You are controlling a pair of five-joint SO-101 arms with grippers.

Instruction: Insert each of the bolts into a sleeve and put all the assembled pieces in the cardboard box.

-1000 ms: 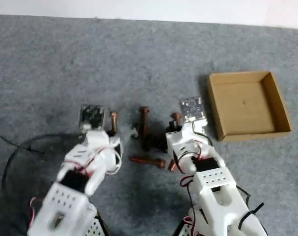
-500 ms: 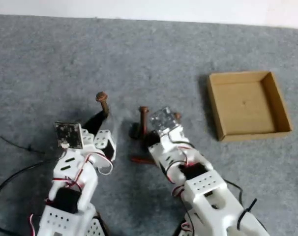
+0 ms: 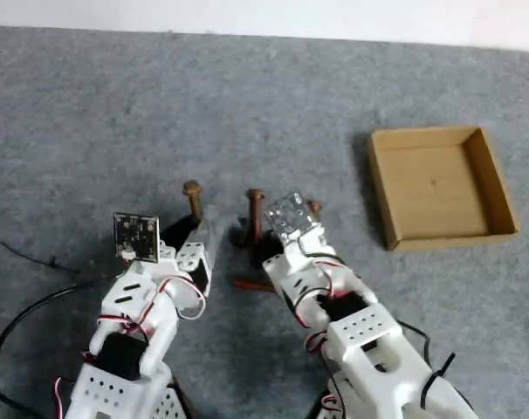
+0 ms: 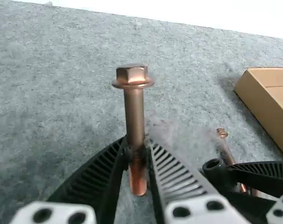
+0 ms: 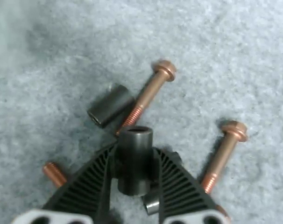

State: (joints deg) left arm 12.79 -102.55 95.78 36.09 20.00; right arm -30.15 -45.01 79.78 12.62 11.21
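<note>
High view: a grey felt mat (image 3: 90,105) covers the table, with a white wall (image 3: 247,13) behind. The box (image 3: 439,188) sits to the right.

Left wrist view: the left gripper (image 4: 137,144) is clamped on a bolt (image 4: 133,102), head up.

Right wrist view: the right gripper (image 5: 134,154) is clamped on a sleeve (image 5: 135,137). A second sleeve (image 5: 110,111) and loose bolts (image 5: 151,93) lie on the mat nearby.
</note>
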